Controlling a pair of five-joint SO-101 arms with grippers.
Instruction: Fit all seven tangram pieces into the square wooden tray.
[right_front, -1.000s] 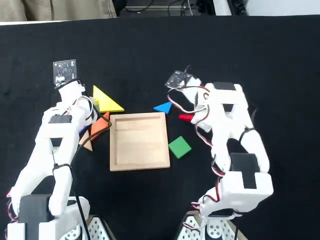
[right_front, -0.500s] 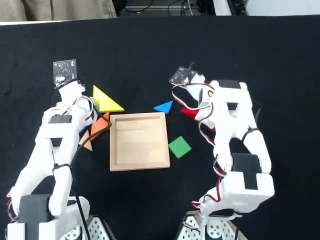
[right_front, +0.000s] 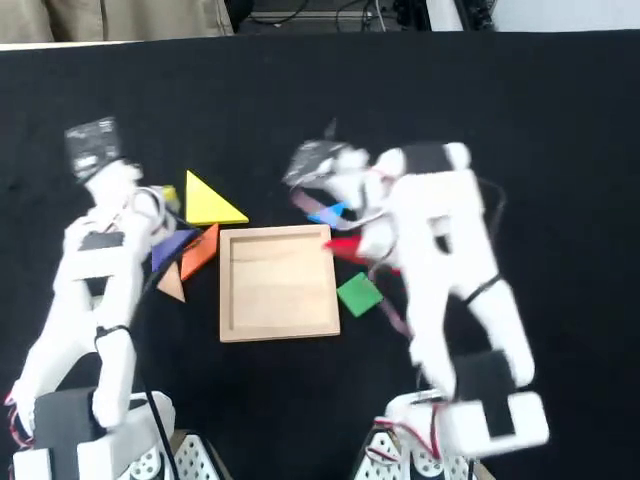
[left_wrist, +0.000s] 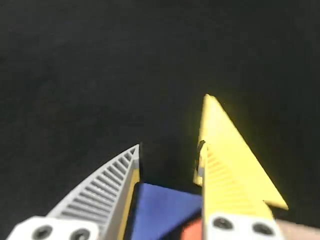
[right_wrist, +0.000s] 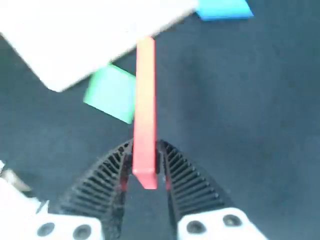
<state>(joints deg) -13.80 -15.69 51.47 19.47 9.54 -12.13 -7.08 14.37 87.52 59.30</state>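
Red piece (right_wrist: 145, 100) clamped on edge in right gripper (right_wrist: 145, 147), long axis pointing toward wooden tray (right_front: 277, 290), just off tray's right edge near far corner. Right arm nearer. Left gripper (left_wrist: 169, 147), jaws apart, above blue piece (left_wrist: 162, 205).

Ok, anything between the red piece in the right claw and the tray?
Nothing visible does. The red piece in the right claw hangs at the edge of the tray; the green square and blue triangle lie outside it.
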